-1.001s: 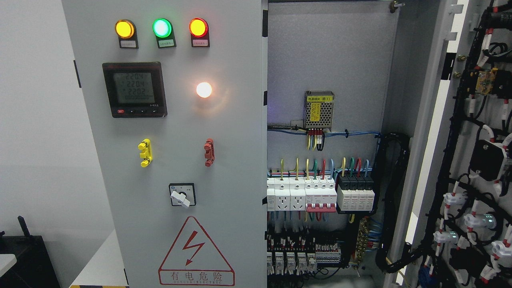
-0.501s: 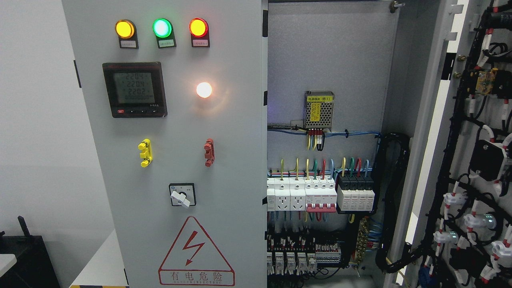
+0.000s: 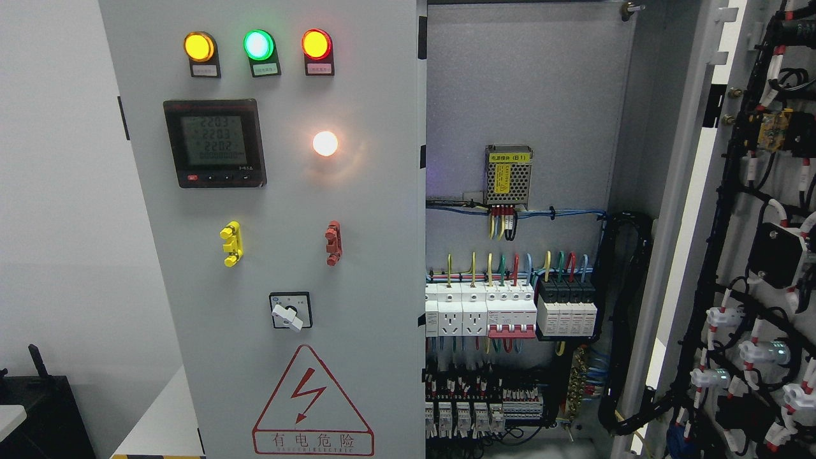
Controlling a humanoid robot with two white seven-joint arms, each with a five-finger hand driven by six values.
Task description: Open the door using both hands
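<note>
The right door (image 3: pixel 758 255) of the cabinet is swung wide, standing at about three o'clock in the view with its inner face turned toward the camera, so the black cable bundles (image 3: pixel 720 268) and the backs of its switches show. Judging from that, the opening itself looks done on this side. The left door (image 3: pixel 274 255) is shut and fills the span from nine o'clock to the centre, carrying three lit lamps (image 3: pixel 258 44) at eleven o'clock, a meter (image 3: pixel 213 142) below them, a white lamp (image 3: pixel 325 143), a yellow latch (image 3: pixel 231 243), a red latch (image 3: pixel 333 243), a rotary switch (image 3: pixel 290 311) and a warning triangle (image 3: pixel 312 398) at six o'clock. Between the doors the cabinet interior (image 3: pixel 523 95) lies exposed: a small power supply (image 3: pixel 508 175) near one o'clock of centre, breakers (image 3: pixel 510 309) lower down, wiring fanned out so each terminal is reachable.

Neither hand shows anywhere in the view, so whether the fingers are spread or curled cannot be told, nor what they touch.
</note>
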